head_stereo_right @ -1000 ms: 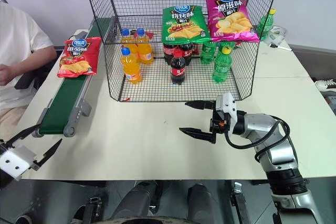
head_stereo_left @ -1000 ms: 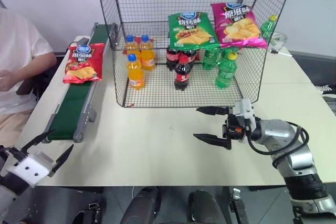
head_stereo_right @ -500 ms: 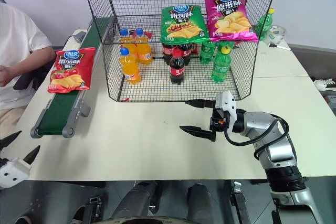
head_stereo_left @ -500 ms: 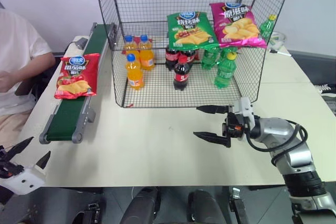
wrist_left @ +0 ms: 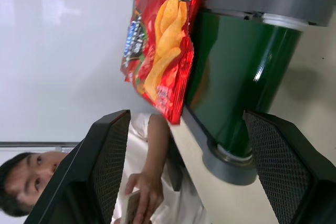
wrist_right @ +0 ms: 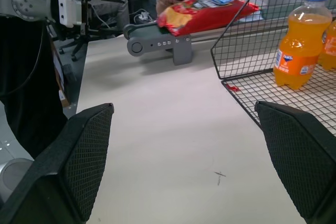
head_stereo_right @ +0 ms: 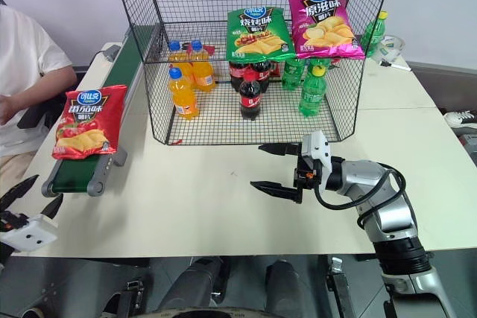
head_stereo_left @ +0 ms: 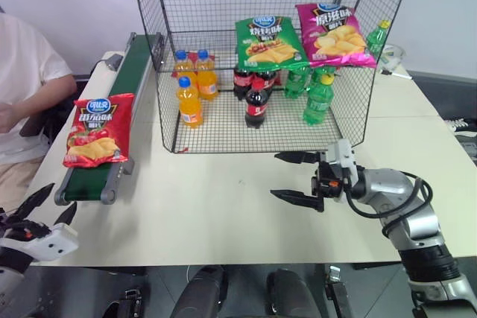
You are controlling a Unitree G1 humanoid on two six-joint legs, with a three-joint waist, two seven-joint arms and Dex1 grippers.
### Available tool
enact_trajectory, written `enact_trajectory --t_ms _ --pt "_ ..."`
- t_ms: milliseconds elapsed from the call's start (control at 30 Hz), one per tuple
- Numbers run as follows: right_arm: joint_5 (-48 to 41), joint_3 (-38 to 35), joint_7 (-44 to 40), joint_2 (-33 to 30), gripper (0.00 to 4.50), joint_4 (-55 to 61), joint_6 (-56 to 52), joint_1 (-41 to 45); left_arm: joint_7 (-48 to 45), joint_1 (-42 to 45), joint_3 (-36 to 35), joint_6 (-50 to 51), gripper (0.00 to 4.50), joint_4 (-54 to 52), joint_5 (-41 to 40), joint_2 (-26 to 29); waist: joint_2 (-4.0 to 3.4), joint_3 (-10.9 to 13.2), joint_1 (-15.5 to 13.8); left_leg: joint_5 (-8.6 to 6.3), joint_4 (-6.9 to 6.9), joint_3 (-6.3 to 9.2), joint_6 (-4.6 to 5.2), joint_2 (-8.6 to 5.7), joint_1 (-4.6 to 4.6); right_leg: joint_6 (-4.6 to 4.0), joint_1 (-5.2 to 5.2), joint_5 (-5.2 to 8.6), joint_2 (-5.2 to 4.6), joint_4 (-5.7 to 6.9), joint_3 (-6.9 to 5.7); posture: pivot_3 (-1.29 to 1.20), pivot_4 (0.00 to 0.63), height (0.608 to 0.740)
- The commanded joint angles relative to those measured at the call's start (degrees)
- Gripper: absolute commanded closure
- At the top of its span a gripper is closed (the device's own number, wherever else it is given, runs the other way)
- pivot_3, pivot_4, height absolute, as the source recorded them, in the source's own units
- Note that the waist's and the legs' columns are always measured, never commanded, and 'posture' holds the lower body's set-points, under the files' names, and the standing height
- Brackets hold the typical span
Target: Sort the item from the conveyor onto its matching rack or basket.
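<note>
The red chip bag (head_stereo_right: pixel 82 121) lies near the conveyor's (head_stereo_right: pixel 88 160) end, seemingly overhanging its rail.

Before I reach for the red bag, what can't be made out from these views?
- Red chip bag: its underside and the conveyor belt beneath it, head views, covered by the bag itself.
- Rack's top shelf items: cut off by the upper edge, head views.
- Bottles behind the green bag and pink bag: partly covered by them.
- Bottle labels: too small.
</note>
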State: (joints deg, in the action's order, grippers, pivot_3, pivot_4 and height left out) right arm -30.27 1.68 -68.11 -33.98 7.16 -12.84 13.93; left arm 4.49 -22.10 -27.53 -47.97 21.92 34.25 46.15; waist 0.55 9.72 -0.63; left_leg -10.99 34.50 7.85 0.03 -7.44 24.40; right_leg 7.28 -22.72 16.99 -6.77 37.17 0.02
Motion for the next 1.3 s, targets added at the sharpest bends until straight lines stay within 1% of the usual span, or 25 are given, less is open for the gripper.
enact_trajectory --t_ms 33,400,900,933,967,1033,1067,1133,1167,1300 --pt "-0.38 -0.85 0.17 0.01 0.00 1.77 0.52 0.59 2.23 0.09 0.85 0.50 0.91 0.39 -0.57 1.65 0.00 0.00 -0.03 0.00 0.00 0.00 0.00 0.00 0.00 0.01 0.00 0.00 0.00 0.00 0.00 0.00 0.150 0.740" --pt "0.22 -1.31 0.68 -0.21 0.00 0.94 1.19 0.93 5.92 1.08 4.08 1.63 0.91 1.85 -0.51 2.71 0.01 -0.01 -0.02 0.01 0.00 0.00 0.00 0.00 -0.01 0.02 -0.01 -0.01 0.01 0.04 -0.01 0.00 0.150 0.740" --pt "0.69 -1.63 1.35 -0.48 0.00 0.36 1.68 1.07 6.73 3.56 6.79 1.59 0.91 2.50 -2.35 3.36 0.01 -0.01 -0.03 0.02 0.01 0.00 -0.01 0.00 -0.02 0.03 0.00 -0.03 0.01 0.07 -0.01 0.00 0.150 0.740" --pt "0.69 -1.70 1.37 -0.53 0.00 0.21 1.67 1.18 6.46 3.81 6.94 1.58 1.44 2.71 -2.61 3.37 0.01 -0.01 -0.04 0.02 0.01 0.00 -0.01 0.00 -0.02 0.03 0.00 -0.03 0.01 0.07 -0.01 0.00 0.150 0.740" --pt "0.70 -1.74 1.38 -0.58 0.00 0.11 1.69 1.25 6.16 4.01 7.07 1.51 1.77 2.92 -3.02 3.35 0.01 -0.01 -0.04 0.02 0.01 0.00 -0.01 0.00 -0.02 0.03 0.00 -0.03 0.02 0.08 -0.01 0.00 0.150 0.740" --pt "0.80 -1.77 1.48 -0.60 0.00 -0.02 1.83 1.31 5.90 4.28 7.31 1.39 2.67 3.12 -3.57 3.40 0.01 -0.01 -0.03 0.02 0.02 0.00 -0.01 0.00 -0.03 0.03 0.00 -0.03 0.01 0.08 -0.01 0.00 0.150 0.740" --pt "0.79 -1.79 1.53 -0.60 0.00 -0.02 1.84 1.30 6.01 4.26 7.40 1.46 3.29 3.03 -3.46 3.48 0.01 -0.02 -0.03 0.02 0.02 0.00 -0.01 0.00 -0.03 0.04 0.00 -0.03 0.01 0.08 -0.01 0.00 0.150 0.740" --pt "0.85 -1.86 1.61 -0.59 0.00 -0.10 2.03 1.20 6.00 4.17 7.64 1.43 4.30 2.87 -3.74 3.54 0.01 -0.02 -0.04 0.02 0.02 0.00 -0.01 0.00 -0.03 0.04 0.00 -0.03 0.02 0.08 0.00 0.00 0.150 0.740" --pt "0.89 -1.87 1.59 -0.60 0.00 -0.14 2.15 1.11 6.20 4.16 7.70 1.59 4.49 2.81 -3.66 3.56 0.01 -0.02 -0.04 0.02 0.02 0.00 0.00 0.00 -0.03 0.04 0.00 -0.03 0.02 0.09 -0.01 0.00 0.150 0.740" --pt "0.59 -2.30 1.86 -0.62 0.00 0.04 2.28 1.05 6.77 3.81 5.65 1.80 4.49 0.81 -5.41 3.50 0.01 -0.02 -0.03 0.03 0.03 0.00 -0.01 0.00 -0.03 0.04 0.00 -0.04 0.02 0.10 -0.01 0.00 0.150 0.740"
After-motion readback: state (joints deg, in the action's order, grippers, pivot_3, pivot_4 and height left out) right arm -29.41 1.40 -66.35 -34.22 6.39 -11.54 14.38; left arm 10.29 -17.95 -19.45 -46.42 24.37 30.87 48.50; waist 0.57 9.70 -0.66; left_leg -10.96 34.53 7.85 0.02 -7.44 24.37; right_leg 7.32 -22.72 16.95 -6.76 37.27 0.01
